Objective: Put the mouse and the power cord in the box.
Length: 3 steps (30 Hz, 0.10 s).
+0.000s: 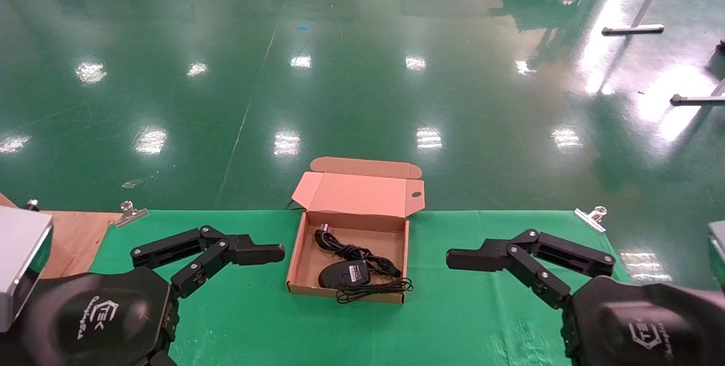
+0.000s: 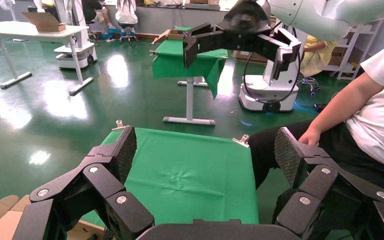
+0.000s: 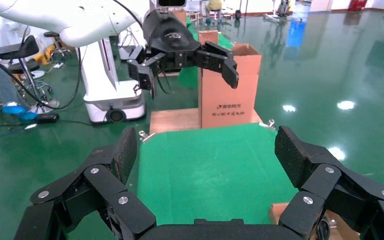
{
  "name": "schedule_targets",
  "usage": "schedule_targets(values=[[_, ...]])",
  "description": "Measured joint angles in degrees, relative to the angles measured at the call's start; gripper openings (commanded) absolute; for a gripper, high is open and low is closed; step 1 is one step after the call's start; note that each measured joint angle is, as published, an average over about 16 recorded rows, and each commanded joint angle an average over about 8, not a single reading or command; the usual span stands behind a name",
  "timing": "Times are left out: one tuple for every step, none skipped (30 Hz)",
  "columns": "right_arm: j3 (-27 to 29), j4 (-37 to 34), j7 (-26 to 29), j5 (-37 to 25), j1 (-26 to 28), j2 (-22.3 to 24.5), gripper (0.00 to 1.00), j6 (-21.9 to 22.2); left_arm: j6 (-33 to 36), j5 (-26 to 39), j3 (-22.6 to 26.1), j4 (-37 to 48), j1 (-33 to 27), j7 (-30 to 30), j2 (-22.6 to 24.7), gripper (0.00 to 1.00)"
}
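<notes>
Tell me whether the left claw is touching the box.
Apart. The head view shows the left claw over the green cloth, with a plain strip of cloth between its tips and the left wall of the box.

L gripper (image 1: 266, 252) low on robot's left side, fingers spread wide, pointing inward, holding nothing. R gripper (image 1: 461, 258) mirrors it on right side, fingers also spread, empty. Both arms level w/ each other.
</notes>
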Motion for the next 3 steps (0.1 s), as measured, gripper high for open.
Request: schedule_targets(values=[[0.4, 0.2, 0.1, 0.3, -0.2, 0.3, 1.0, -0.3, 0.1, -0.1, -0.1, -0.1, 0.0, -0.1, 0.0, 1.0], [0.7, 0.4, 0.2, 0.5, -0.4, 0.5, 1.0, -0.6, 0.2, -0.1, -0.1, -0.2, 0.1, -0.2, 0.0, 1.0], [1.0, 0.6, 0.2, 0.7, -0.6, 0.7, 1.0, -0.8, 0.3, -0.1, -0.1, -0.2, 0.1, -0.3, 0.0, 1.0]])
